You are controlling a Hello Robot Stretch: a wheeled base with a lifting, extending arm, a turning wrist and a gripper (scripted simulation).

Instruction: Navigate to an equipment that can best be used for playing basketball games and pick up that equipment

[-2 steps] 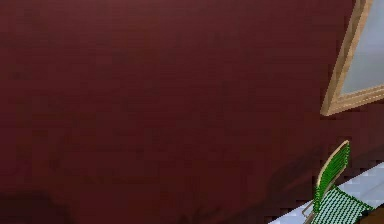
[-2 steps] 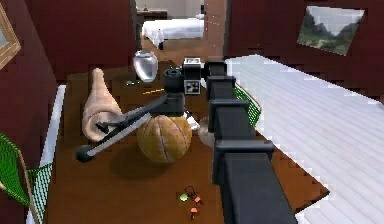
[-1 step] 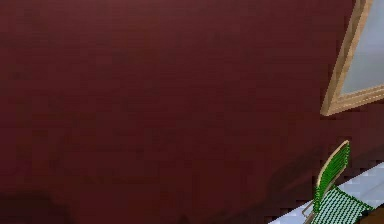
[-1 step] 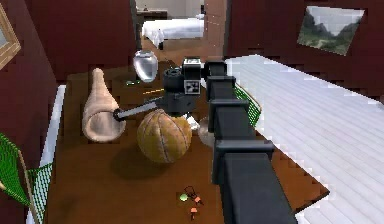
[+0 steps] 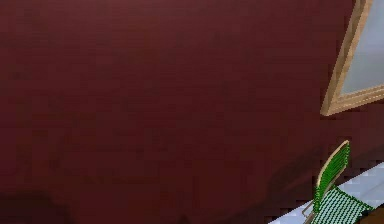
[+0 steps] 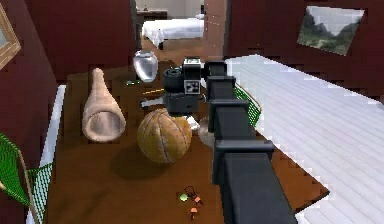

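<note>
**Forward view.** A dark maroon wall [image 5: 150, 100] is seen close ahead. The corner of a pale-framed picture [image 5: 360, 65] is hung at the upper right, and a green mesh chair back [image 5: 332, 180] is seen at the lower right.

**Arm side view.** A brown wooden table [image 6: 100, 185] is shown, with an orange-brown ribbed basketball [image 6: 164, 136] resting near its middle. A tan horn-shaped ceramic vessel [image 6: 100, 105] is laid on its side just left of the ball, and a rounded silver-grey vase [image 6: 145, 65] is stood farther back. A few small red and green bits [image 6: 190, 197] are scattered on the near tabletop.

The dark square arm bar [image 6: 240, 170] is extended over the table's right part, just beside the ball. The dark gripper [image 6: 180, 98] is placed just beyond the ball, above the tabletop. The set of its fingers cannot be told, nor whether anything is held or the ball is touched.

A green mesh chair [image 6: 15, 175] is set at the table's left edge, and a second green chair [image 6: 252, 105] is partly hidden behind the arm. Pale planked flooring [image 6: 320, 110] is seen on the right. A doorway to a room with a white bed [image 6: 170, 30] is seen behind the table, and a framed landscape picture [image 6: 330, 28] is hung on the right-hand wall.
</note>
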